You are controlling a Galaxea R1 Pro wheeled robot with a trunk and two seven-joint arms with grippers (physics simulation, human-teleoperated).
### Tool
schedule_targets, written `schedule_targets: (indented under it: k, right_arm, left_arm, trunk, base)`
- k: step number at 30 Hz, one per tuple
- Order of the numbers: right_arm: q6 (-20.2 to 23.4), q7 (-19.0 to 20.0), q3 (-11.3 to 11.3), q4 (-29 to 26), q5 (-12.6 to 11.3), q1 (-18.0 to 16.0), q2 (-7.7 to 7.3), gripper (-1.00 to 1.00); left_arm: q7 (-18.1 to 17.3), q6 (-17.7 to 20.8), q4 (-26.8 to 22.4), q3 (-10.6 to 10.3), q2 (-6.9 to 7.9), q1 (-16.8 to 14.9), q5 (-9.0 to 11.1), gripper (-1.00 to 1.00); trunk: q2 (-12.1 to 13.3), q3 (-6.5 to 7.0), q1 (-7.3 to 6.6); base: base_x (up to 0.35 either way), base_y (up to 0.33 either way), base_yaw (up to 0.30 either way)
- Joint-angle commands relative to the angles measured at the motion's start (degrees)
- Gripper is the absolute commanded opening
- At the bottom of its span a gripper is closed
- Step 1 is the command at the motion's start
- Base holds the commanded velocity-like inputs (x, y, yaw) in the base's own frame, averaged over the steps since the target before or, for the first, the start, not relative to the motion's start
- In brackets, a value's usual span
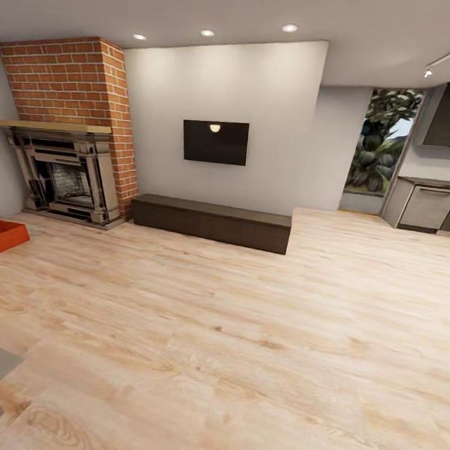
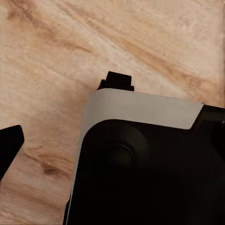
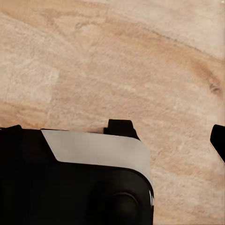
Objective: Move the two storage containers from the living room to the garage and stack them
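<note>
Your left wrist camera looks down past the robot's black-and-white base (image 2: 140, 159), with one dark fingertip (image 2: 9, 143) at the edge. Your right wrist camera shows one fingertip (image 3: 218, 139) likewise. Neither view reveals how the jaws stand.

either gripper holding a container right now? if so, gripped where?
Nothing held, as far as the wrist views show: just bare wood floor below each. One storage container sits on the floor near the fireplace, away from the arms.

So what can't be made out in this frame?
- Storage container, head view: cut off by the left picture edge, so its full shape is hidden.
- Left end effector, left wrist view: one dark fingertip at the edge; open or shut unclear.
- Right end effector, right wrist view: likewise.
</note>
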Motion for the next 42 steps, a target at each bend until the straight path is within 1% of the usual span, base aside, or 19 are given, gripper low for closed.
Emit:
schedule_targets:
  k: [1, 42]
  right_arm:
    - [-0.3, -0.1, 0.5, 0.1, -0.5, -0.1, 0.04, 1.0]
    - [-0.3, -0.1, 0.7, 0.1, -0.8, -0.1, 0.04, 1.0]
  left_arm:
    - [0.1, 0.2, 0.0, 0.0, -0.01, 0.0, 0.3, 1.0]
    - [0.1, 0.2, 0.0, 0.0, -0.03, 0.0, 0.4, 1.0]
  trunk:
    - [0.0, -0.06, 0.03]
    - [0.0, -0.06, 0.03]
  base:
    - [0.323, 0.0, 0.0]
    - [0.323, 0.0, 0.0]
